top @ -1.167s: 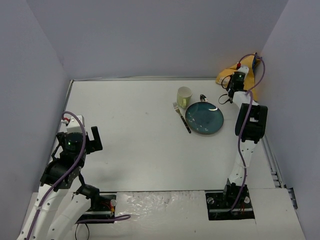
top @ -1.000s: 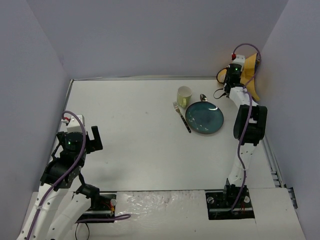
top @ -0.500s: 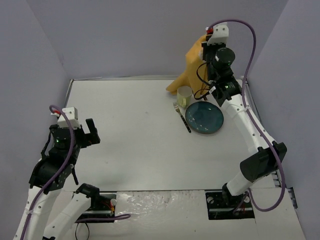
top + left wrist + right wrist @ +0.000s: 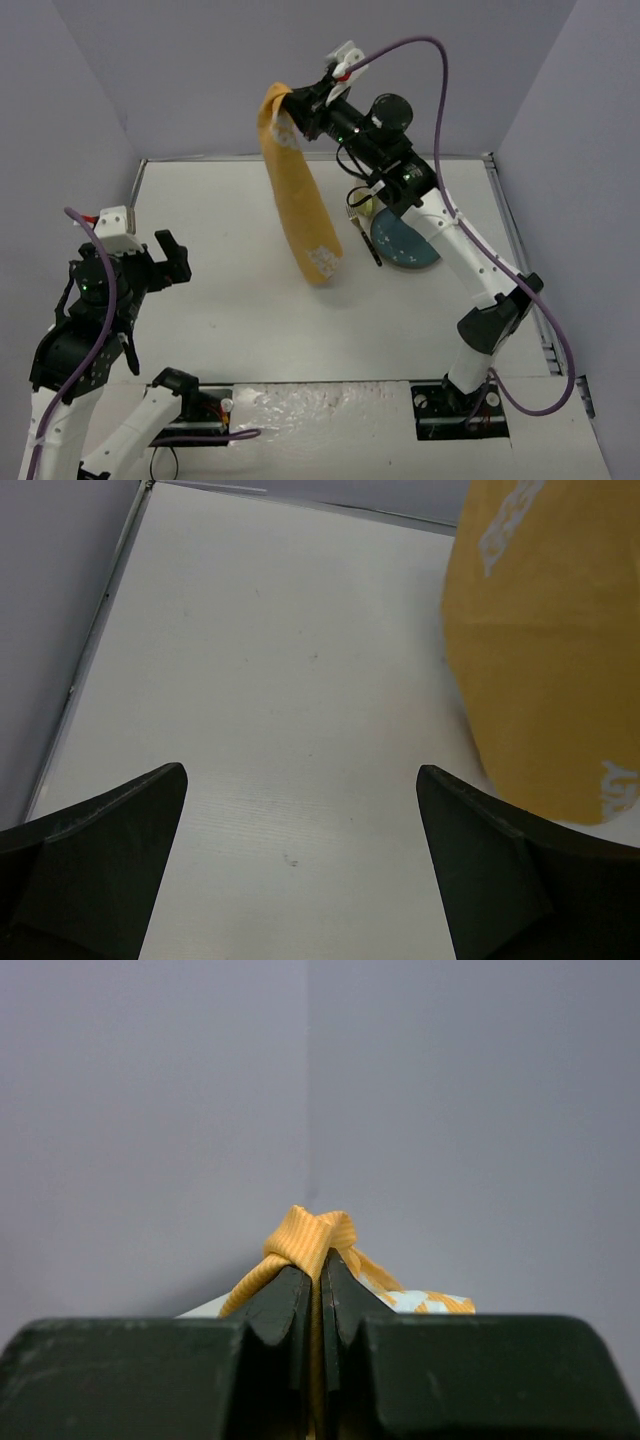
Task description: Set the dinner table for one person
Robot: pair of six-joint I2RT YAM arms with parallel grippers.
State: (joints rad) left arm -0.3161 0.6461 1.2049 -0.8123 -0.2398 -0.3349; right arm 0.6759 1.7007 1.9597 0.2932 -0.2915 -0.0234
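My right gripper (image 4: 320, 1272) clamped tight on the orange placemat (image 4: 300, 205), which hung over the dinner table (image 4: 220, 300); my left gripper (image 4: 300, 785) gaped wide, empty.

Ribbed orange cloth placemat (image 4: 298, 200), smooth matt white dinner table (image 4: 250, 310)

One orange placemat (image 4: 300, 210). One blue plate (image 4: 402, 250). One fork (image 4: 371, 253). One pale cup (image 4: 366, 207), mostly hidden by arm. Two pincers: left pincer (image 4: 300, 772), right pincer (image 4: 318, 1272). One bench (image 4: 230, 290).
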